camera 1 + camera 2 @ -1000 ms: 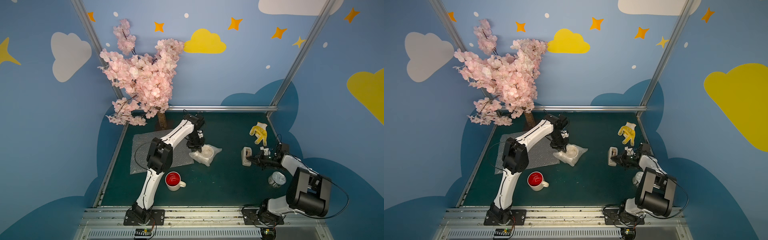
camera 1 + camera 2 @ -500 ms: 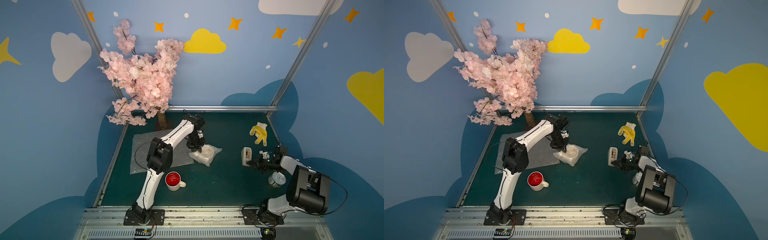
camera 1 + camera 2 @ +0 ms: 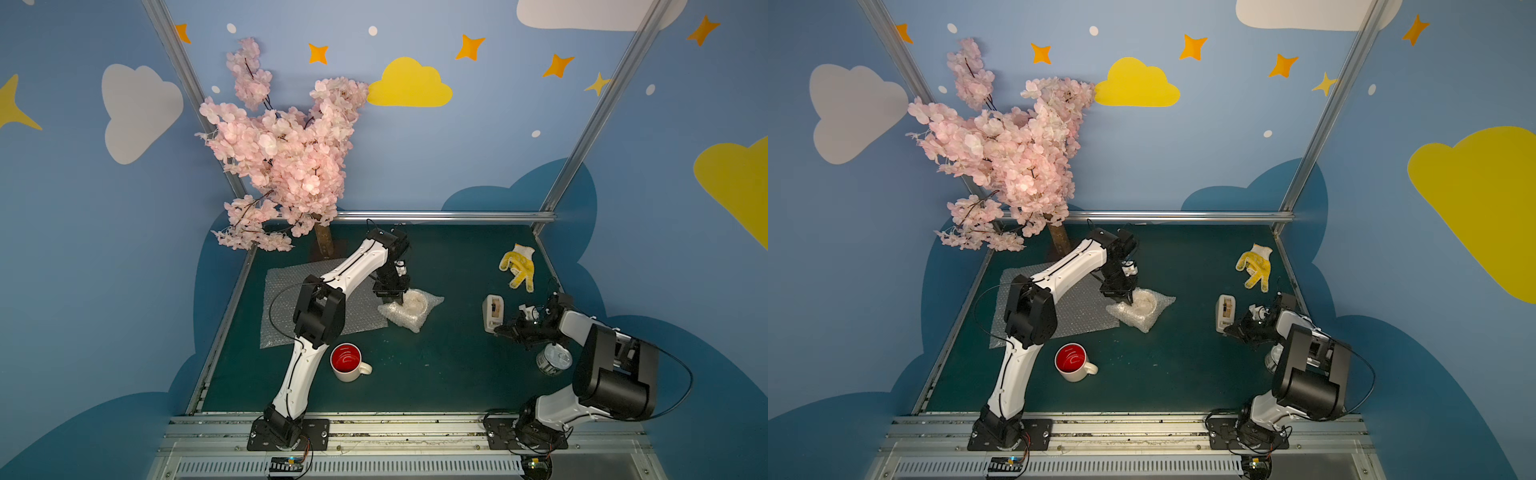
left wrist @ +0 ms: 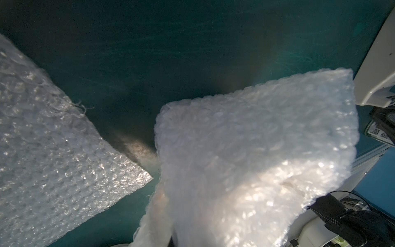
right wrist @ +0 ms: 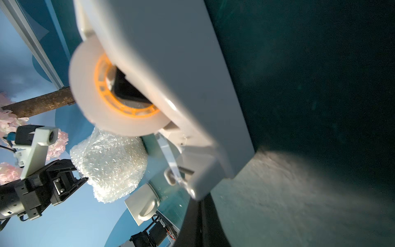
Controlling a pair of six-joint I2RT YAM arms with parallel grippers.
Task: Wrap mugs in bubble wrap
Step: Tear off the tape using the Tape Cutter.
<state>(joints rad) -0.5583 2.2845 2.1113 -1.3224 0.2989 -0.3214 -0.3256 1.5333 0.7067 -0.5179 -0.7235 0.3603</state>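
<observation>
Sitting mid-mat, the bubble-wrapped mug point(image 3: 409, 309) is pinched by the left gripper point(image 3: 390, 300), the red-lined mug point(image 3: 347, 361) stands nearer the front rail, while the right gripper point(image 3: 500, 330), jaws together, touches a tape dispenser point(image 3: 493, 312) on the dark green mat point(image 3: 436, 374) inside blue cloud-painted walls point(image 3: 457, 158).

Two mugs point(image 3: 348, 362) point(image 3: 413, 302), two bubble wrap sheets point(image 3: 282, 307) point(image 3: 409, 318).

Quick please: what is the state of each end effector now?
Left end effector: shut on the bubble wrap.
Right end effector: shut beside the tape dispenser, holding nothing visible.
</observation>
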